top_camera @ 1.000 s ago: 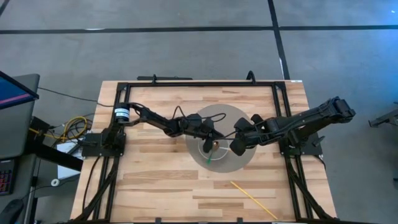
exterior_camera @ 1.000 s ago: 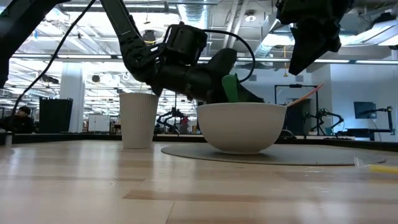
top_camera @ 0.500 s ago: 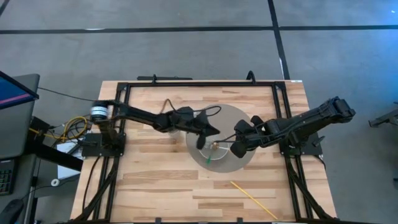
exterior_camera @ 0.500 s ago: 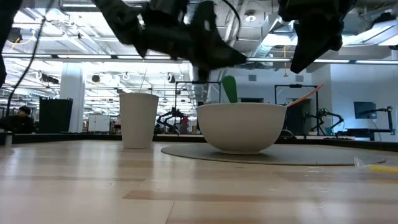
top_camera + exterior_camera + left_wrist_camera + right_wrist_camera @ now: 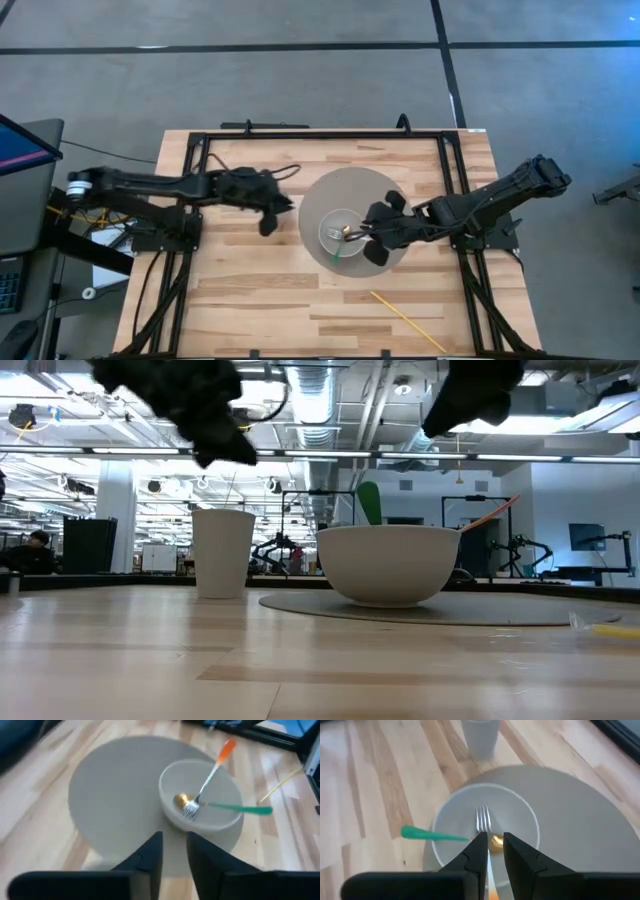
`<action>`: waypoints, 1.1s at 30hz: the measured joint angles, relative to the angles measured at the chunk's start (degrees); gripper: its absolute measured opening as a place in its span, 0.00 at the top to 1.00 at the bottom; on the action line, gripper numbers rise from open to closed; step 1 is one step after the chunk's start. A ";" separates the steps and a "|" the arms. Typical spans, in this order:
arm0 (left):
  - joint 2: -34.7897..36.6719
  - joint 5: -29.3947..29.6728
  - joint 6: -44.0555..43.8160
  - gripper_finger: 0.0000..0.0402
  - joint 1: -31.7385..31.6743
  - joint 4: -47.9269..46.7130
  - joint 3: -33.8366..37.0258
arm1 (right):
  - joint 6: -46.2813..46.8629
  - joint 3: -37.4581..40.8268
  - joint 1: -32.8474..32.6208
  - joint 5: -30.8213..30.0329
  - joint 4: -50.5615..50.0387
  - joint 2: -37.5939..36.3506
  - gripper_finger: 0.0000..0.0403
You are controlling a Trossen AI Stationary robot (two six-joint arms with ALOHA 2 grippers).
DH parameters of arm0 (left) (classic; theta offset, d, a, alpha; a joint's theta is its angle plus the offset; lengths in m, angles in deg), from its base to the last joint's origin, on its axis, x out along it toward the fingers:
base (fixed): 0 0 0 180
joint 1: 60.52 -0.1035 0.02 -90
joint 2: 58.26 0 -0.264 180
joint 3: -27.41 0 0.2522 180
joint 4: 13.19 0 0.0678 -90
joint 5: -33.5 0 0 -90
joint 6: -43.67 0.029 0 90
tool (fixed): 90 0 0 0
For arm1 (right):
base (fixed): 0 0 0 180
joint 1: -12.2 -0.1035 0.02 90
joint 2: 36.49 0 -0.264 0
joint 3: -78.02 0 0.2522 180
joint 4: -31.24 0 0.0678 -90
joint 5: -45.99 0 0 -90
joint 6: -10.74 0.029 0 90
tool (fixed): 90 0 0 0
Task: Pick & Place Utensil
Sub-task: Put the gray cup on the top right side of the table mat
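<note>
A white bowl [image 5: 343,232] stands on a round grey mat [image 5: 330,190]. A green spoon [image 5: 240,809] leans on the bowl's rim with its handle sticking out. A fork [image 5: 207,780] with an orange handle [image 5: 495,512] lies in the bowl, handle on the rim, next to a small gold object [image 5: 181,799]. My left gripper [image 5: 268,222] hangs left of the mat, high above the table [image 5: 215,430], with its fingers nearly together. My right gripper [image 5: 362,238] hovers over the bowl's right side [image 5: 470,400], above the fork's handle, also nearly shut.
A white paper cup [image 5: 222,552] stands left of the bowl, under my left arm in the high view. A thin yellow stick [image 5: 408,320] lies near the table's near right corner. A black frame borders the table's far and side edges.
My left gripper has drawn back from the bowl, rising and moving toward the table's left edge, leaving the green spoon leaning in the bowl. My right gripper has moved leftward from beside the bowl to above it. Bowl, fork and spoon have stayed put.
</note>
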 joint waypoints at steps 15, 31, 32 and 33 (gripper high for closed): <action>-0.81 16.60 -2.59 0.70 6.22 -1.76 10.13 | -1.56 0.00 1.98 0.35 1.87 0.00 0.86; -3.01 13.20 12.87 0.97 4.84 15.53 -3.91 | -1.86 0.00 2.87 0.37 1.85 0.00 0.86; -4.08 13.18 14.03 0.97 4.26 15.68 -5.99 | -1.93 0.00 3.22 0.38 1.86 0.00 0.86; -5.47 13.20 15.24 0.97 3.56 15.62 -8.14 | -1.95 0.00 3.61 0.37 1.85 0.00 0.86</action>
